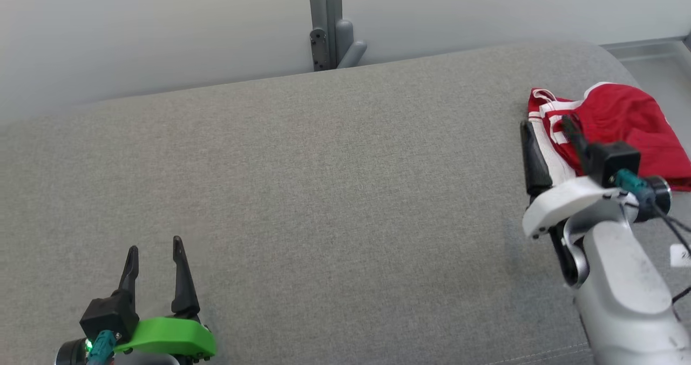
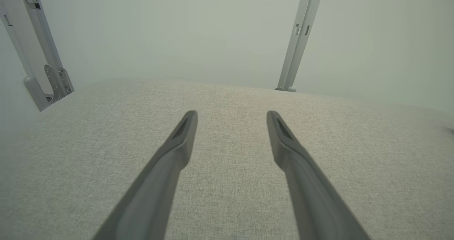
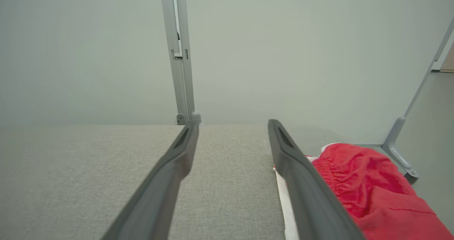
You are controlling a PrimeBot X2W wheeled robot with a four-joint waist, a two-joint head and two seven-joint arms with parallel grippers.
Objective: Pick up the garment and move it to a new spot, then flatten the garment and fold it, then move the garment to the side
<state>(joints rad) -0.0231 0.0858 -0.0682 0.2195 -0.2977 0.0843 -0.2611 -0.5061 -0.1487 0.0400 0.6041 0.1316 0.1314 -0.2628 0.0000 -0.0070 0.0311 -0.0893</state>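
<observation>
A crumpled red fabric garment (image 1: 621, 111) with white striped trim lies on the grey woven-fabric counter (image 1: 324, 165), well to the right of the upright grey metal post (image 1: 325, 19) that stands behind the counter's far edge. In the right wrist view the garment (image 3: 361, 183) shows a gathered red band and a white hem, again to the right of the post (image 3: 179, 55).

The right gripper (image 1: 544, 122), on a white housing at the end of a silver forearm, is to the right of the post and reaches the garment's post-side edge. Its fingers are spread wide with nothing between them. The finger nearer the post lies over bare counter just beside the white trim, and the other lies over the red and white cloth. That one is clear of the cloth. The right wrist view shows the gripper (image 3: 232, 123) with its tips well apart.

The left gripper (image 1: 155, 245), on a bright green housing, sits left of the post and well nearer the robot. Its fingers are also spread and empty above bare counter, as its own wrist view shows (image 2: 231, 114), with the post (image 2: 299, 37) beyond.

A small white tag (image 1: 681, 256) shows beside the right forearm, too small to read.
</observation>
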